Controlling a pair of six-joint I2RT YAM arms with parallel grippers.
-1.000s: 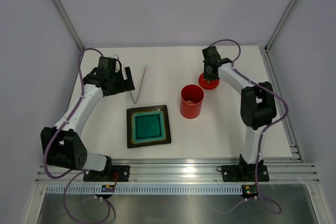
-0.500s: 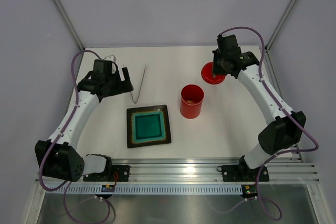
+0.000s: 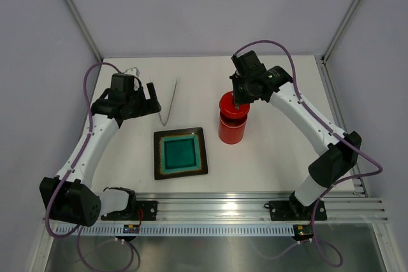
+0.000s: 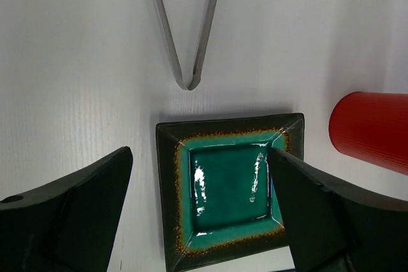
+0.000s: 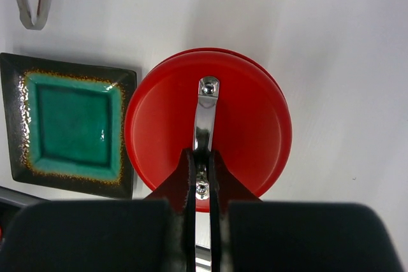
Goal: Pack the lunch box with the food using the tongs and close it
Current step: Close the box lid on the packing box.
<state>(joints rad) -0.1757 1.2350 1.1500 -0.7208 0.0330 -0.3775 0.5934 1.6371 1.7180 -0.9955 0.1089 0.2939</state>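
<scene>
While the lid [image 5: 159, 125] is gripped by its metal handle [image 5: 205, 109] in the closed right end effector [image 5: 202, 164], just above the lunch box [image 3: 231, 130], closing is in hand. Seating not yet done: pressing flush, then release, is called for. Left end effector [image 4: 197, 157] is held open near the tongs [image 4: 189, 83].

Over the lunch box [image 3: 231, 130]: blocked by the lid [image 5: 248, 125] held just above its mouth; the right gripper [image 5: 203, 157] clamps the lid's handle [image 5: 204, 119], with the right arm crossing in from the right.
Between lunch box and plate [image 3: 180, 152]: close but apart, a narrow strip of table [image 3: 274, 151].
Behind the plate: the tongs [image 3: 169, 101] lie flat, a gap between them.
Left of the tongs: the left gripper [image 4: 199, 154] hangs, jaws wide.
Right of the lunch box: bare table up to the right arm.
</scene>
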